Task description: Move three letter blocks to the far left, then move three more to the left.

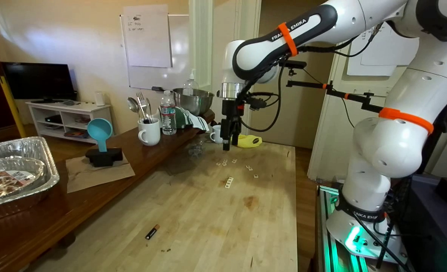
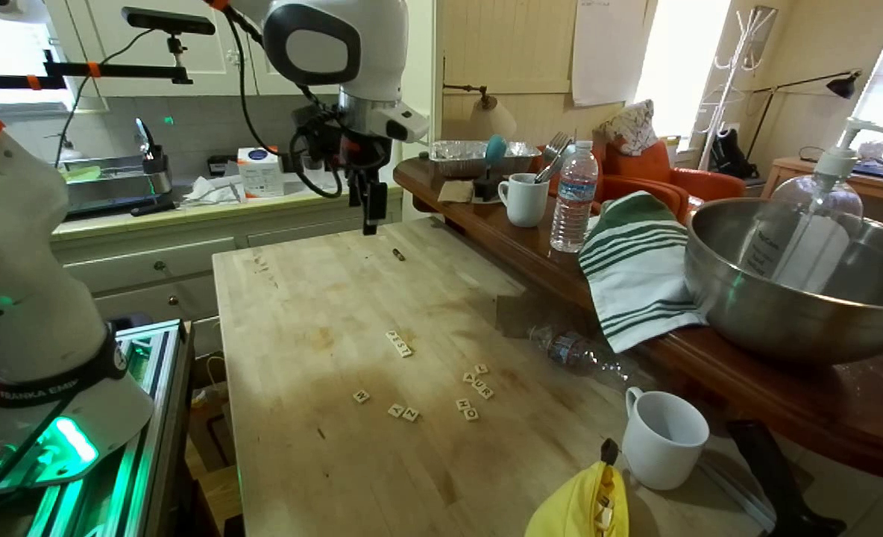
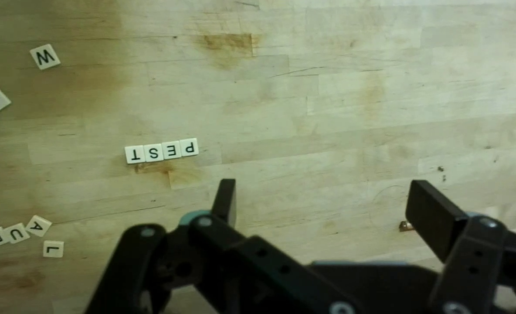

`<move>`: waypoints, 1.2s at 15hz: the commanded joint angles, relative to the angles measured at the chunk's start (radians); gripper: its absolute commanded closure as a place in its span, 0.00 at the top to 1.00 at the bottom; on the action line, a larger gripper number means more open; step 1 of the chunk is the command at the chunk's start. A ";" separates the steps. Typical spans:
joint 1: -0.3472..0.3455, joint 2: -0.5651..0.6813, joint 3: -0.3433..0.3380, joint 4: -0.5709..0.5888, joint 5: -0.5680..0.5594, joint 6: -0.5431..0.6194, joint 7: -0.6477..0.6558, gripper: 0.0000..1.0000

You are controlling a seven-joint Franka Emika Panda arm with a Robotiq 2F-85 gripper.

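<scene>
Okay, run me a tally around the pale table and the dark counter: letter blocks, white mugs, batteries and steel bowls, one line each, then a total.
Letter blocks: 13
White mugs: 2
Battery: 1
Steel bowl: 1
Total: 17

A metal bowl [image 2: 777,321] holding a pump bottle [image 2: 803,235] stands beside a striped towel [image 2: 632,261].

Thirteen letter blocks [image 2: 399,344], two mugs [image 2: 664,444], one battery [image 1: 152,232].
</scene>
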 commanded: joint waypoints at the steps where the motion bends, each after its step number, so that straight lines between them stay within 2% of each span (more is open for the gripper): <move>1: -0.025 0.041 -0.024 -0.029 -0.057 0.089 -0.055 1.00; 6: -0.049 0.078 -0.054 -0.055 -0.114 0.128 -0.119 1.00; 11: -0.067 0.094 -0.058 -0.110 -0.178 0.199 -0.115 1.00; 12: -0.071 0.098 -0.058 -0.122 -0.192 0.222 -0.114 0.80; 18: -0.070 0.132 -0.071 -0.186 -0.183 0.356 -0.155 0.35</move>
